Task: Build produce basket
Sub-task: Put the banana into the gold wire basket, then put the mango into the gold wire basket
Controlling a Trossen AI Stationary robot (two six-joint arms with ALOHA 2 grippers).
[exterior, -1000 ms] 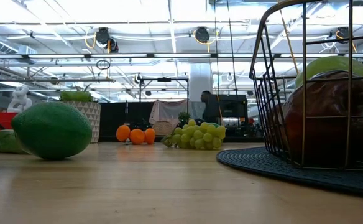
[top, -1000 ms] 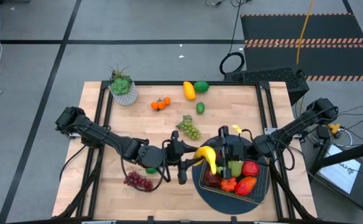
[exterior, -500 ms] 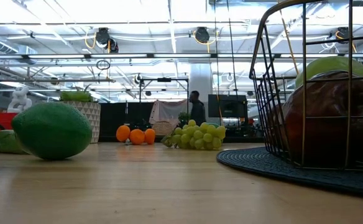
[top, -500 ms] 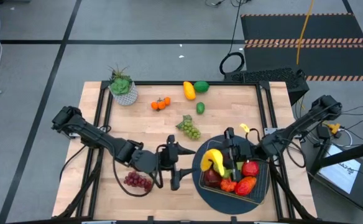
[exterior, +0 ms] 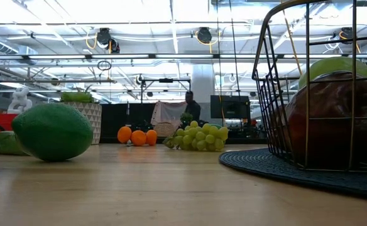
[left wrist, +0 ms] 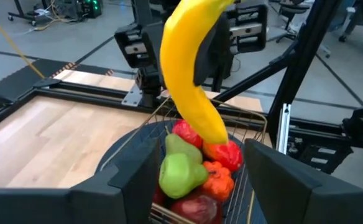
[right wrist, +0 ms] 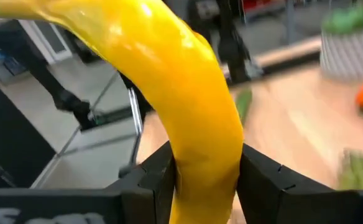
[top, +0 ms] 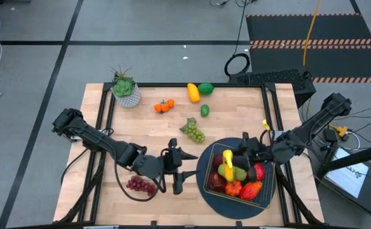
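Note:
My right gripper is shut on a yellow banana above the dark wire basket, which stands on a round dark blue mat. The basket holds a green pear, red apples and an orange fruit. To the left of the mat, my left gripper stands open and level, pointing at the basket with nothing between its fingers. On the table lie green grapes, purple grapes and small oranges. My right gripper pinches the banana between its two fingers, on the banana's upper half. The fingers come level from the table's right side and lie across it. The banana hangs almost upright, lifted clear, its lower tip pointing down at the fruit in the basket.
A potted plant stands at the far left corner. A yellow fruit, a green one and a small lime lie near the far edge. A big green fruit rests on the wood. Bare wood lies at the centre and near left.
My right gripper has carried the banana toward the table's right edge, over the basket, and rolled, so the banana has turned from lying across to hanging nearly upright. My left gripper has drawn back a little toward the table's left, away from the banana.

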